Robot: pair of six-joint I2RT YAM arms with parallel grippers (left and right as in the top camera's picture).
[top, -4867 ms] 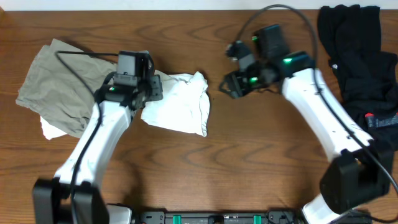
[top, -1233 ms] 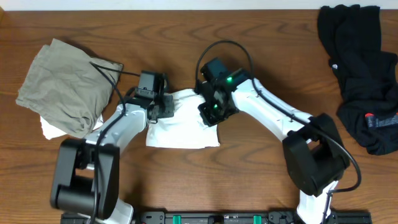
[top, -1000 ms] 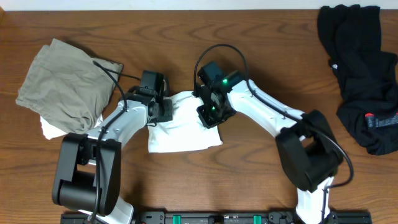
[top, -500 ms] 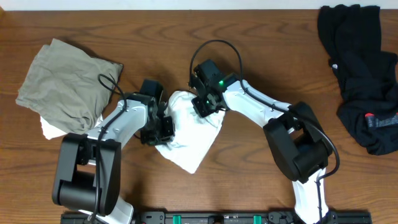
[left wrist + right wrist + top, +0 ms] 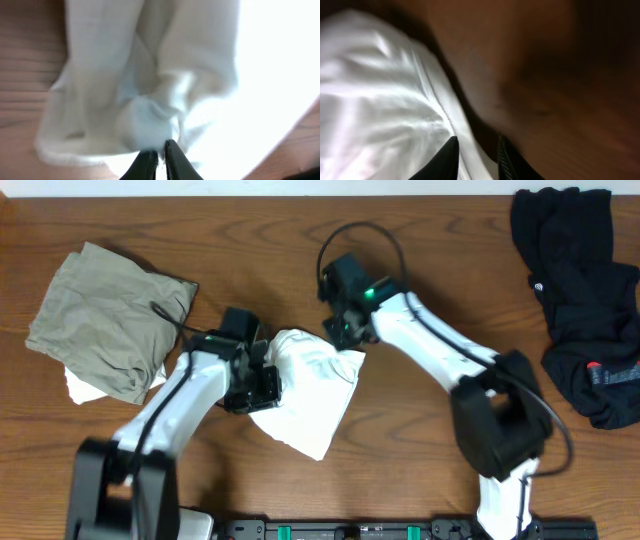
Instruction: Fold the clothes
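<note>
The crumpled white T-shirt [image 5: 312,395] lies between the arms, one fold pinched in the closed left gripper [image 5: 161,151], its far corner just beside the narrowly parted right gripper [image 5: 477,152]

Overhead evenly lit, wrist views blurred (T-shirt [image 5: 260,75] glaring white), right dim

overhead looks straight down at the table [image 5: 300,230]; both close wrist views seemingly share the shirt [image 5: 312,395].

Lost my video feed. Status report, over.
Left gripper shut on white T-shirt. Right gripper open at its edge. Shirt bunched mid-table. Khaki garment, black garment lie apart.
</note>
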